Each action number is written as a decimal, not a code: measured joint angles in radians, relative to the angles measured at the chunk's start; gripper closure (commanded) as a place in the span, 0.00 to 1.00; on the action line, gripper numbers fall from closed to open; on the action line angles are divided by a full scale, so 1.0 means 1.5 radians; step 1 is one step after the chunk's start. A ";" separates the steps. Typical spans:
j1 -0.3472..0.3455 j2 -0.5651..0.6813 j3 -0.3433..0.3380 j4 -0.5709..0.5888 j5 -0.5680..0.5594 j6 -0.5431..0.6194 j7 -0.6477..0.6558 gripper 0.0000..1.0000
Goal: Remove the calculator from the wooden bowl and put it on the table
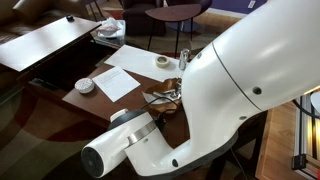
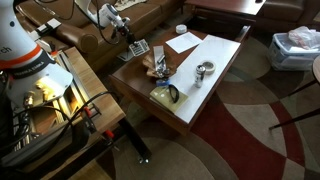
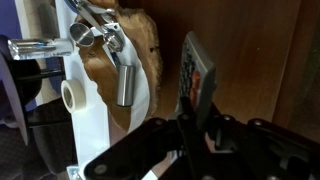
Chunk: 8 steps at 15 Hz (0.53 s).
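Note:
In the wrist view my gripper (image 3: 190,122) is shut on the calculator (image 3: 196,70), a flat dark-grey device held on edge. It is over the dark reddish-brown table (image 3: 262,60), just beside the wooden bowl (image 3: 142,48). The bowl rests partly on a white paper sheet and holds no calculator. In an exterior view the gripper (image 2: 134,42) holds the calculator (image 2: 139,49) near the table's far edge (image 2: 218,78), a short way from the wooden bowl (image 2: 158,68). In the other exterior view the robot's own arm hides the gripper.
A metal cup (image 3: 125,82) and a tape roll (image 3: 72,97) lie near the bowl. The table also carries a white paper sheet (image 2: 186,42), a small white bowl (image 1: 85,86), a metal cup (image 2: 203,70) and a yellow object (image 2: 163,94). A sofa stands behind the table.

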 measured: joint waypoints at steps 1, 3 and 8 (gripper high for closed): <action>-0.001 0.000 0.000 -0.005 0.000 0.015 -0.006 0.96; -0.002 0.000 -0.001 -0.014 0.000 0.024 -0.014 0.96; -0.003 0.000 -0.009 -0.035 0.000 0.024 -0.017 0.96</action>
